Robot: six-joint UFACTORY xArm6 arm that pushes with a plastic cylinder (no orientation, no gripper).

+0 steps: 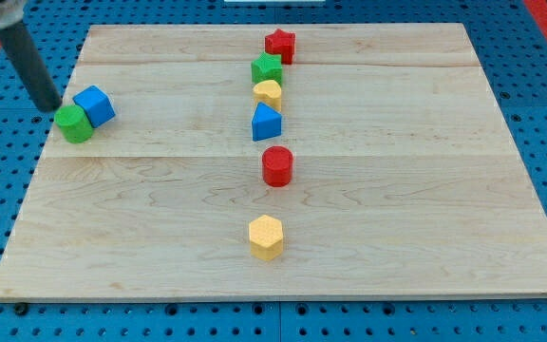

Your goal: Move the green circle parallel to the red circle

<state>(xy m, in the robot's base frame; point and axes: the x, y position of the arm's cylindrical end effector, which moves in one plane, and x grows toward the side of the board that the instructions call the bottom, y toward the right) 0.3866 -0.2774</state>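
The green circle [75, 124] lies near the board's left edge, touching a blue cube [95, 104] just to its upper right. The red circle [277, 166] sits near the board's middle, far to the right of the green circle and slightly lower in the view. My tip [53, 105] is at the lower end of the dark rod, just left of and above the green circle, close to it or touching it.
A column near the middle holds a red star [280, 44], a green star [267, 68], a yellow heart [268, 93] and a blue triangle [266, 123]. A yellow hexagon [266, 237] lies below the red circle. The wooden board [444, 190] rests on a blue pegboard.
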